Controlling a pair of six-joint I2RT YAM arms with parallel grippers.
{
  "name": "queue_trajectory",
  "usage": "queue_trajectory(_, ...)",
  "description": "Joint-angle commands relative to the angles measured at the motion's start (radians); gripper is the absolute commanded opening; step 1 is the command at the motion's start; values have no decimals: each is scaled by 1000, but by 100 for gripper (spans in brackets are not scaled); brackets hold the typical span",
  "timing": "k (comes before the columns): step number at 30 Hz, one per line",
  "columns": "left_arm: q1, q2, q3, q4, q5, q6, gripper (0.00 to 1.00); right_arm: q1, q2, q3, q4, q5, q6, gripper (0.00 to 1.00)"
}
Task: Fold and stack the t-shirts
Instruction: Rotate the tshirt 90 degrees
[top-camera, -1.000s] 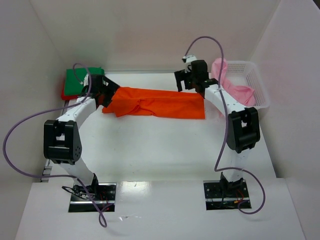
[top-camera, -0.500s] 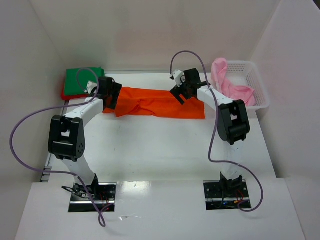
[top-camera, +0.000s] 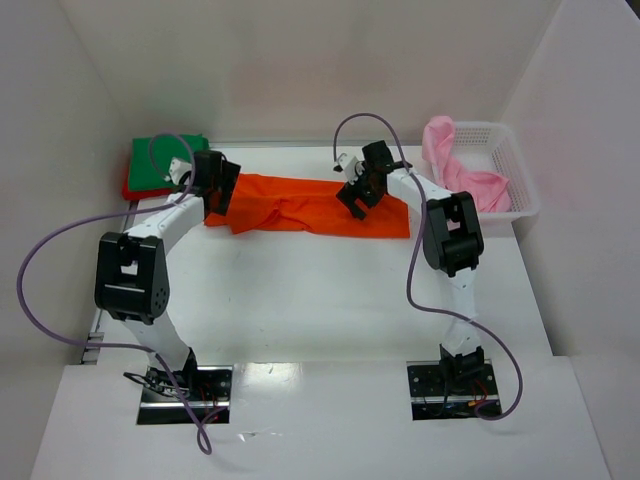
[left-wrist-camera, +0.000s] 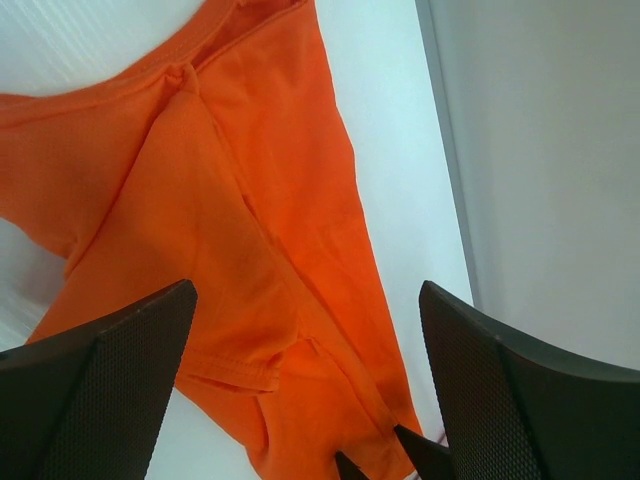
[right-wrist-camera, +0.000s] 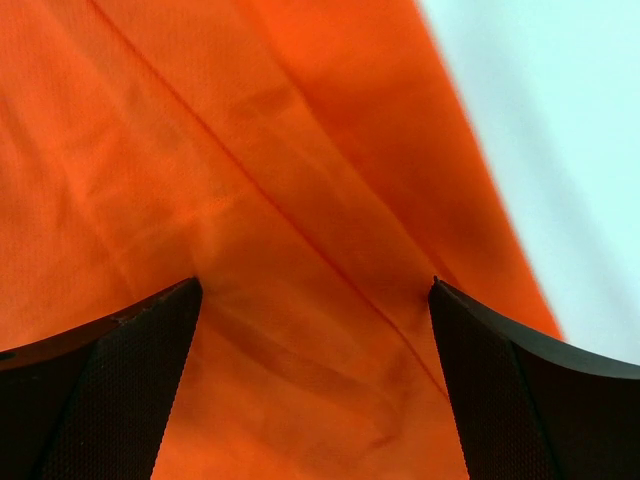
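An orange t-shirt (top-camera: 310, 206) lies as a long folded strip across the far middle of the table. It also shows in the left wrist view (left-wrist-camera: 250, 250) and fills the right wrist view (right-wrist-camera: 300, 200). My left gripper (top-camera: 222, 193) is open over the shirt's left end. My right gripper (top-camera: 352, 198) is open and pressed down on the shirt right of its middle. A green t-shirt (top-camera: 160, 160) lies folded on a red one (top-camera: 130, 186) at the far left. A pale pink t-shirt (top-camera: 462, 170) hangs in the basket.
A white lattice basket (top-camera: 515, 170) stands at the far right against the wall. White walls close in the table at the back and both sides. Purple cables loop from both arms.
My right gripper has come down on the cloth. My left gripper has stayed over the shirt's left end.
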Motion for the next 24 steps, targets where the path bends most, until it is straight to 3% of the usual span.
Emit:
queue_trajectory(1,22,-56,26,27,-23,32,100,8,26,42,-57,-33,-29,100)
queue_trajectory(16,33,-13,46,4,-75,41,100,150,0,18,-108,-13,-20,100)
queue_trajectory(24,80,-152,-66,26,-54,60,100,299,-68,-59,-126,-4,63,100)
